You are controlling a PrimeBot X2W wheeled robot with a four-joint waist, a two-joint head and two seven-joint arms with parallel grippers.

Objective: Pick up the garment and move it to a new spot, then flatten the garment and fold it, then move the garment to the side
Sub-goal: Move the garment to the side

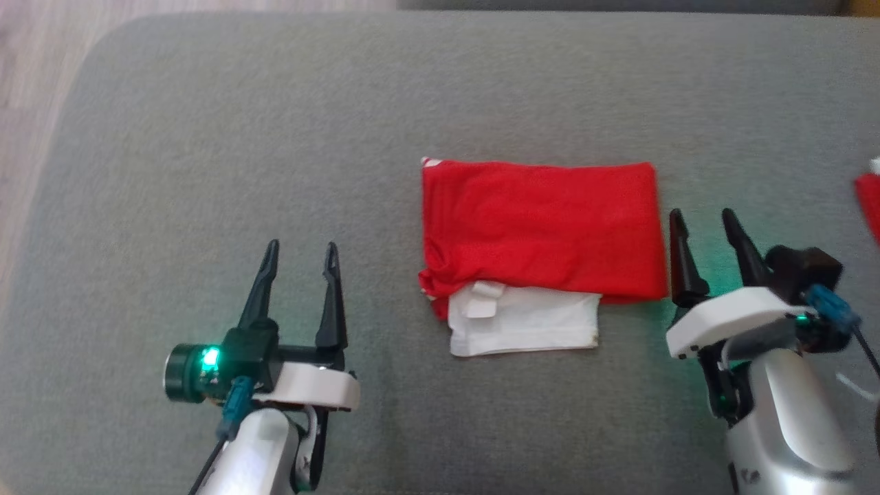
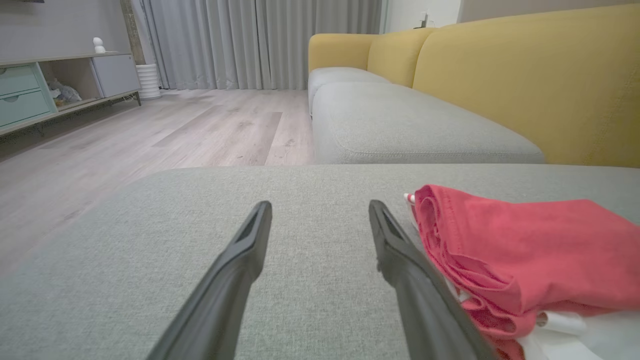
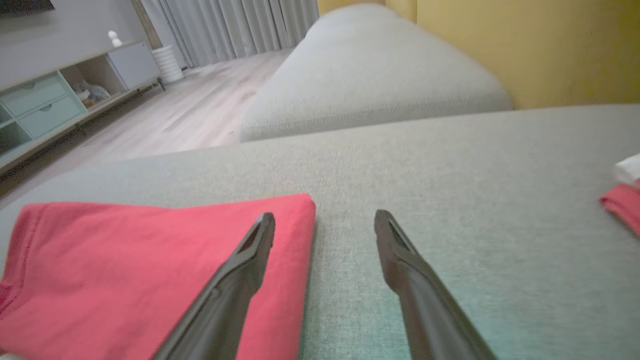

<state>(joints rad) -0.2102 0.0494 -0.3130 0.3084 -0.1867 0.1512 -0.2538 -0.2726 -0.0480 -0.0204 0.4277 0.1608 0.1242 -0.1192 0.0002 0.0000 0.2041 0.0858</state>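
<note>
Folded garment [image 1: 540, 230] lying mid cushion [image 1: 206, 137], white layer poking out nearside; left gripper [image 1: 302, 245] and right gripper [image 1: 702, 214] both spread wide, empty (right just beside the red edge); likely to undo the fold if pinched through one layer only.

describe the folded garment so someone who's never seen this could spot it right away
Start at the wide grey cushion in the head view. Near its middle lies the garment, a neat red rectangle with a white layer poking out from its near edge. The other red piece sits cut off at the right edge.
</note>
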